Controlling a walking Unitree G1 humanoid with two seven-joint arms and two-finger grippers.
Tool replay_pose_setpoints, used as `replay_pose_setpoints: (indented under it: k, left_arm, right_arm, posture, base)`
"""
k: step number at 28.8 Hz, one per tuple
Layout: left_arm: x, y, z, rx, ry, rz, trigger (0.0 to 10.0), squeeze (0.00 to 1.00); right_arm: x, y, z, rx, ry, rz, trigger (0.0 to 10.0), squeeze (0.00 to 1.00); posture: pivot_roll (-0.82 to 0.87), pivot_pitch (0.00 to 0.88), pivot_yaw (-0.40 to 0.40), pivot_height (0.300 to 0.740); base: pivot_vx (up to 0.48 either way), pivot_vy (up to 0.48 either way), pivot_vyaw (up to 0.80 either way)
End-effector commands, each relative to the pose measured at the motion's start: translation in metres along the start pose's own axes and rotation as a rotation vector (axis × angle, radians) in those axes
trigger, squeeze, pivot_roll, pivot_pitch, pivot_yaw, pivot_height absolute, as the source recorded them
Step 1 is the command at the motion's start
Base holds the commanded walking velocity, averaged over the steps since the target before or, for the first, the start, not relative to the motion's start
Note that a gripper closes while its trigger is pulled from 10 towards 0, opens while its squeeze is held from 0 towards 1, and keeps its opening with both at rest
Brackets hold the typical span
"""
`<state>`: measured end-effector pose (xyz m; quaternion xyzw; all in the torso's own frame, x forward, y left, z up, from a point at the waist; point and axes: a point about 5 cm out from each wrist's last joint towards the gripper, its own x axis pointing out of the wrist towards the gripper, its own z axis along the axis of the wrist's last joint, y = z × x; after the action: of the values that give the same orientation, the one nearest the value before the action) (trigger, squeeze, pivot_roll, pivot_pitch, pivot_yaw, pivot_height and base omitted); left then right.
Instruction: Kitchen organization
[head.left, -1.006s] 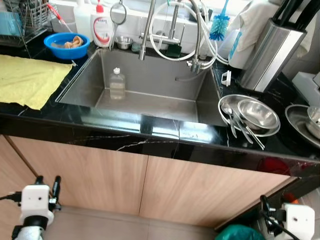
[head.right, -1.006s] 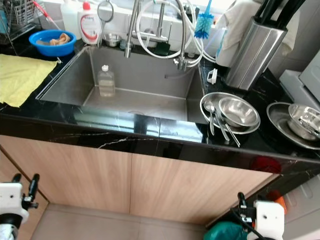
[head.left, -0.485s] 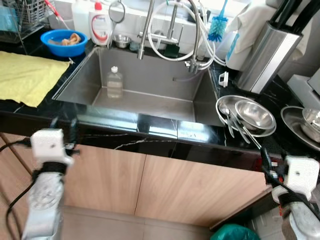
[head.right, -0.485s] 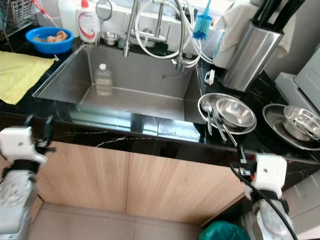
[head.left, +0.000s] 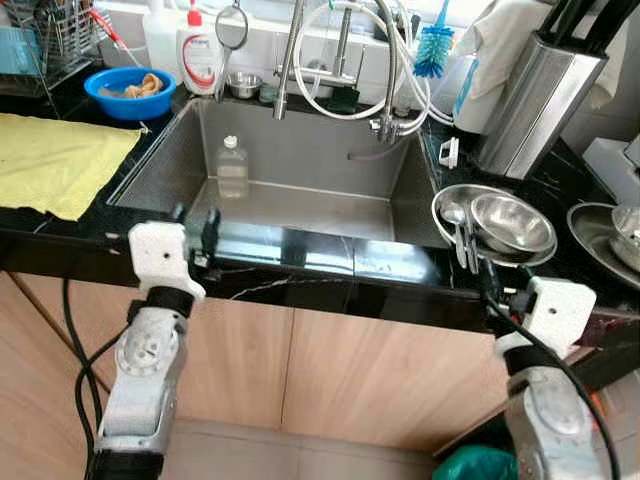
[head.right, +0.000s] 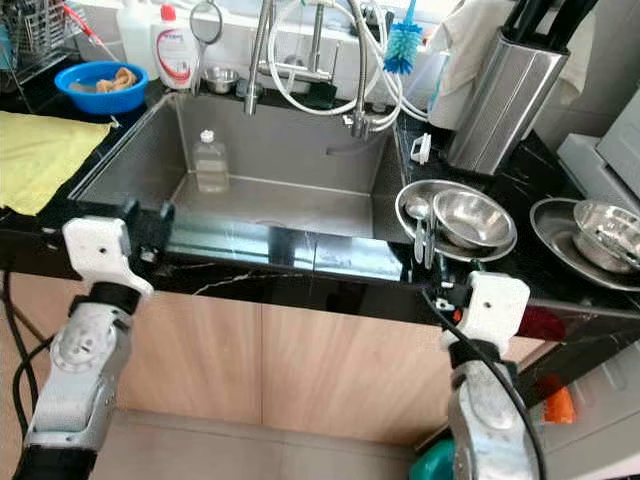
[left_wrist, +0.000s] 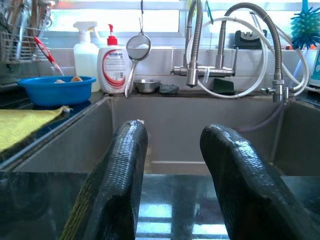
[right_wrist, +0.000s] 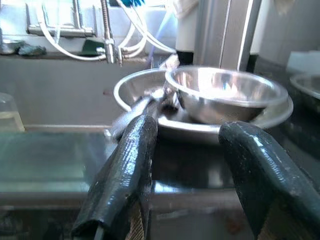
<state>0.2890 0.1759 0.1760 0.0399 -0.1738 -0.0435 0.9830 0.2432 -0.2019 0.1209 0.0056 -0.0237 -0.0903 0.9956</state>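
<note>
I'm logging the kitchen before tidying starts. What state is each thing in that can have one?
Left gripper: open, empty, at the counter's front edge.
Right gripper: open, empty, facing the steel bowls.
Clear bottle: upright in the sink, cap on.
Small steel bowl: upright, nested in a wider bowl.
Spoons: lying across the wider bowl's rim.
Yellow cloth: spread flat on the counter.
Blue bowl: upright, holding something.
</note>
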Motion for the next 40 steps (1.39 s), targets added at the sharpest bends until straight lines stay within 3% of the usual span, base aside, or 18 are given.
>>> replay_pose_setpoints:
  k: [1,4,6,10,17,23,28,29,30,35,40]
  left_arm:
    - [0.005,-0.002,0.01,-0.003,-0.027,-0.035,10.0,0.0]
    - [0.008,-0.003,0.013,-0.015,-0.032,-0.046,10.0,0.0]
    - [0.016,-0.003,0.02,-0.027,-0.044,-0.076,10.0,0.0]
    - [0.021,-0.005,0.024,-0.04,-0.052,-0.09,10.0,0.0]
    - [0.029,-0.02,0.029,-0.145,-0.079,-0.075,10.0,0.0]
    - [0.032,-0.027,0.033,-0.163,-0.085,-0.097,10.0,0.0]
    - [0.04,-0.013,0.041,-0.176,-0.116,-0.056,10.0,0.0]
    - [0.042,-0.012,0.039,-0.166,-0.117,-0.052,10.0,0.0]
    - [0.042,-0.013,0.039,-0.169,-0.118,-0.05,10.0,0.0]
    - [0.042,-0.02,0.036,-0.168,-0.113,-0.052,10.0,0.0]
    - [0.039,-0.021,0.032,-0.161,-0.098,-0.055,10.0,0.0]
  right_arm:
    - [-0.005,0.001,0.001,0.0,-0.011,-0.039,10.0,0.0]
    - [-0.007,0.004,0.003,0.018,-0.018,-0.05,10.0,0.0]
    - [-0.005,0.02,0.014,0.046,-0.065,-0.029,10.0,0.0]
    - [-0.003,0.028,0.023,0.066,-0.099,-0.032,10.0,0.0]
    - [0.005,0.025,0.045,0.045,-0.17,-0.017,10.0,0.0]
    - [0.011,0.017,0.054,0.031,-0.209,-0.049,10.0,0.0]
    - [0.021,0.034,0.065,0.052,-0.243,0.055,10.0,0.0]
    - [0.024,0.04,0.069,0.062,-0.254,0.088,10.0,0.94]
    - [0.026,0.042,0.07,0.07,-0.256,0.102,10.0,1.0]
    - [0.032,0.049,0.072,0.073,-0.258,0.144,10.0,1.0]
    - [0.028,0.054,0.067,0.079,-0.229,0.159,10.0,1.0]
  posture:
    - [0.08,0.0,-0.042,0.74]
    - [0.07,0.0,-0.013,0.74]
    - [0.06,0.0,0.025,0.74]
    - [0.04,0.0,0.029,0.74]
    - [0.01,0.0,0.005,0.74]
    - [0.02,0.0,0.021,0.74]
    - [0.03,0.0,0.002,0.74]
    - [0.04,0.0,-0.006,0.74]
    - [0.04,0.0,-0.016,0.74]
    - [0.05,0.0,-0.032,0.74]
    - [0.04,0.0,-0.038,0.74]
  base:
    - [0.0,0.0,0.0]
    - [0.0,0.0,0.0]
    - [0.0,0.0,0.0]
    - [0.0,0.0,0.0]
    - [0.0,0.0,0.0]
    - [0.0,0.0,0.0]
    - [0.0,0.0,0.0]
    - [0.0,0.0,0.0]
    - [0.0,0.0,0.0]
    - [0.0,0.0,0.0]
    - [0.0,0.0,0.0]
